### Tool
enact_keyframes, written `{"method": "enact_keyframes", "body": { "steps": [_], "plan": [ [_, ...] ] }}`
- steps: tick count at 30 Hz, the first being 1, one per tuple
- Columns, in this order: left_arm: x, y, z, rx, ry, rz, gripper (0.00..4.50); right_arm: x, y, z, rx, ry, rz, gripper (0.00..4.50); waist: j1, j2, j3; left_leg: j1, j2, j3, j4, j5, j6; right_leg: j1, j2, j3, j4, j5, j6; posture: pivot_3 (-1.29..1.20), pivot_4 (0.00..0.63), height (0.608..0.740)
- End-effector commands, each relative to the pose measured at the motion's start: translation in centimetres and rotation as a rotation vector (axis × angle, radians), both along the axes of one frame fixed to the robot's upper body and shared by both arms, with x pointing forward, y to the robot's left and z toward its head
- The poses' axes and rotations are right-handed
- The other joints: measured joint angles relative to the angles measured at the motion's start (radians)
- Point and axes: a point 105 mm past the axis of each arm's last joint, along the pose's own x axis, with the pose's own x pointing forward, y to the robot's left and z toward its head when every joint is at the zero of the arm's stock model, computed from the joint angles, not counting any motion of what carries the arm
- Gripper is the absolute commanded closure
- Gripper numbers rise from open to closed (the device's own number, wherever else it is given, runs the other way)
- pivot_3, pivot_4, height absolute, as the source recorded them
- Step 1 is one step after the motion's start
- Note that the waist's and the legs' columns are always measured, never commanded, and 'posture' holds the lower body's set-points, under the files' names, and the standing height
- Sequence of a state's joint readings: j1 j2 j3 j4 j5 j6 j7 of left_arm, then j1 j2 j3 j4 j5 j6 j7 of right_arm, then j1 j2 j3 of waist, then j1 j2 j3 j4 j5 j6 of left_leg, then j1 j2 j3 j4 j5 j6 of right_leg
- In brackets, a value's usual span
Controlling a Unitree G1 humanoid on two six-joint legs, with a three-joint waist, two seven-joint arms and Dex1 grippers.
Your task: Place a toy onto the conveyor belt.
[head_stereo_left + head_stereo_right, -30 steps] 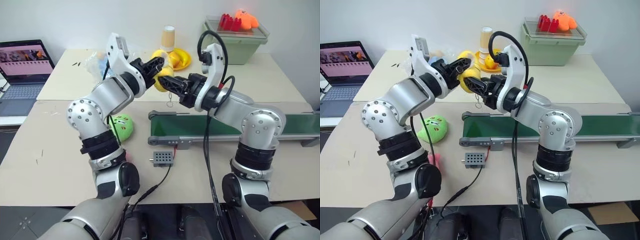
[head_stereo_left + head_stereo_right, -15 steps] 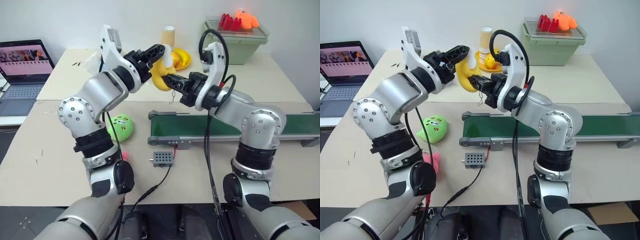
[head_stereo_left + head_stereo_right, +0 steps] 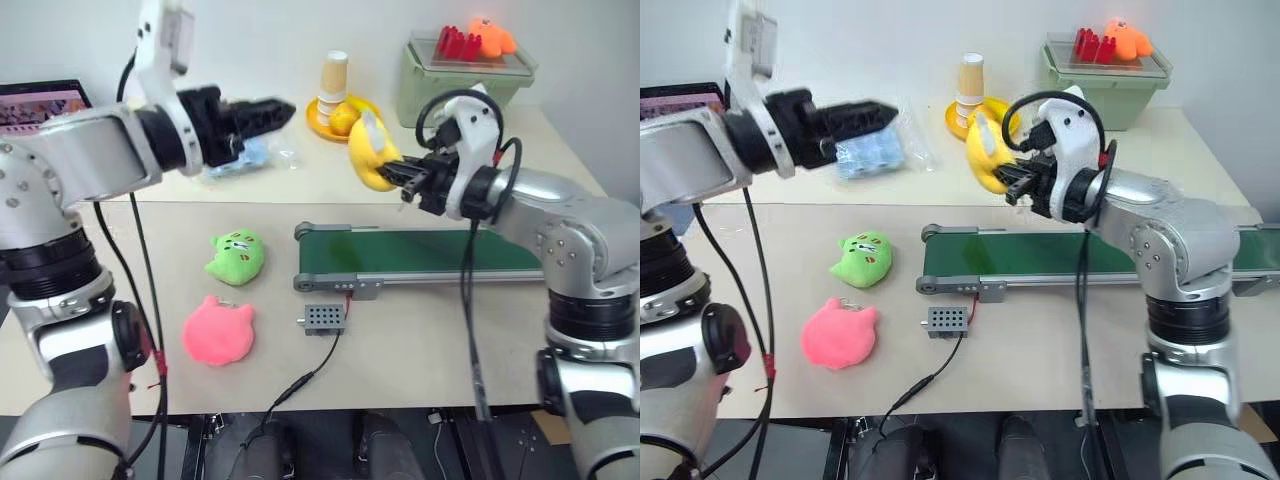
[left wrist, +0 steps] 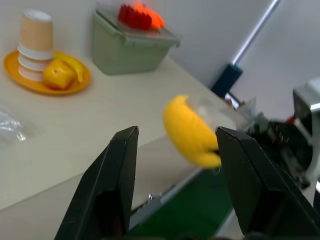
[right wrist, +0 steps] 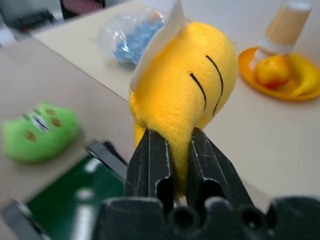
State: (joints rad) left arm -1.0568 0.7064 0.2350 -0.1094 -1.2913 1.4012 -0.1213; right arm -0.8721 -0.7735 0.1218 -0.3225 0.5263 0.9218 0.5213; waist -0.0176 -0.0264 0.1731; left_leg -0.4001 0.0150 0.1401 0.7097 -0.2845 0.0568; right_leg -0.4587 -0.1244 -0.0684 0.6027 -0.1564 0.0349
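Head views: my right tool (image 3: 398,176) is pinched tight on the toy (image 3: 368,152), the yellow plush, up in the air above the near-left end of the conveyor belt (image 3: 440,250), not touching it; my left tool (image 3: 262,108) is off to the left, apart from the toy, w/ nothing in it. Lime-green plush (image 3: 238,255) and pink plush (image 3: 219,330) lie on the surface (image 3: 420,340) left of the belt, a small grey box (image 3: 325,317) w/ a cable just in front of the belt's end. Behind: orange plate (image 3: 958,112) w/ fruit and a paper cup, a clear bag of blue bits (image 3: 875,150), a green bin (image 3: 465,80). Left wrist view: my fingers (image 4: 117,185) stand about half apart, empty, the toy hanging in the gap beyond them, clear of both. Right wrist view: both pads sunk into the toy's lower end, fabric bunching between them, white tag sticking up top. My guess is it's light and squashy, not fragile or slippery; the thin pinch low on the body lets the bulk flop, so a hold nearer the middle would be steadier, tho this one prob does for a short drop. Hard to tell: how much plush is really between the pads, the toy's far side, and the belt's right end, which my right arm covers
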Motion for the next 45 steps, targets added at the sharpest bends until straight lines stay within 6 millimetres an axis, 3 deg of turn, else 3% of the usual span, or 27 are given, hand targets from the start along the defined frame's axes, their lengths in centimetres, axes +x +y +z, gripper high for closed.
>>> {"method": "enact_keyframes", "body": {
  "steps": [1, 8, 15, 27, 34, 36, 37, 45],
  "plan": [
    [-0.7, -0.8, 0.4, 0.051, -0.066, -0.083, 1.88, -1.3, 1.3, 0.4, -0.21, -0.176, 0.13, 4.5, 0.001, 0.0, 0.0, 0.0, 0.0, 0.001, 0.0, 0.001, -0.001, 0.0, 0.001, 0.0, 0.0, 0.0, 0.0, 0.0, 0.15, 0.734],
    [-0.4, -1.4, -0.2, 0.119, -0.105, -0.117, 1.88, -2.0, 1.5, -1.0, -0.478, -0.319, 0.24, 4.5, 0.003, 0.0, 0.0, 0.0, 0.001, -0.001, 0.0, 0.002, -0.002, 0.0, 0.001, 0.0, -0.006, 0.0, -0.001, 0.0, 0.15, 0.734],
    [-0.8, -1.1, 0.5, 0.156, -0.136, -0.138, 1.88, -2.5, 1.3, -4.3, -0.666, -0.363, 0.328, 4.5, 0.004, 0.0, 0.0, -0.002, 0.001, -0.001, 0.0, 0.002, -0.002, 0.001, 0.001, -0.002, -0.007, 0.0, -0.001, 0.0, 0.15, 0.734],
    [-1.7, -1.4, 1.4, 0.194, -0.174, -0.145, 1.88, -1.8, 2.4, -7.9, -0.687, -0.347, 0.401, 4.5, 0.004, -0.001, 0.0, -0.001, 0.001, -0.003, 0.002, 0.002, -0.002, 0.001, 0.001, -0.001, -0.006, 0.0, -0.001, 0.0, 0.15, 0.734],
    [-2.1, -1.6, 1.2, 0.205, -0.174, -0.15, 1.88, -1.2, 2.5, -8.3, -0.686, -0.354, 0.409, 4.5, 0.002, -0.001, 0.0, 0.001, 0.002, -0.004, 0.002, 0.002, -0.002, 0.002, 0.001, -0.001, -0.006, 0.0, -0.001, 0.0, 0.15, 0.734],
    [-2.2, -1.6, 1.1, 0.208, -0.175, -0.151, 1.86, -1.1, 2.4, -8.2, -0.678, -0.351, 0.407, 3.56, 0.002, 0.0, 0.0, 0.001, 0.002, -0.003, 0.002, 0.002, -0.002, 0.002, 0.001, 0.0, -0.005, 0.0, -0.001, 0.0, 0.15, 0.734],
    [-2.2, -1.6, 1.1, 0.209, -0.175, -0.151, 1.86, -1.1, 2.4, -8.2, -0.673, -0.349, 0.407, 3.4, 0.001, 0.0, 0.0, 0.001, 0.002, -0.003, 0.002, 0.002, -0.002, 0.002, 0.001, 0.0, -0.005, 0.0, -0.001, 0.0, 0.15, 0.734],
    [-2.0, -1.9, 0.9, 0.203, -0.175, -0.162, 1.86, -1.6, 1.8, -6.5, -0.658, -0.323, 0.411, 0.71, 0.003, 0.0, 0.0, 0.001, 0.002, -0.003, 0.002, 0.002, -0.002, 0.002, 0.001, 0.0, -0.005, 0.0, -0.001, 0.0, 0.15, 0.734]
  ]
}}
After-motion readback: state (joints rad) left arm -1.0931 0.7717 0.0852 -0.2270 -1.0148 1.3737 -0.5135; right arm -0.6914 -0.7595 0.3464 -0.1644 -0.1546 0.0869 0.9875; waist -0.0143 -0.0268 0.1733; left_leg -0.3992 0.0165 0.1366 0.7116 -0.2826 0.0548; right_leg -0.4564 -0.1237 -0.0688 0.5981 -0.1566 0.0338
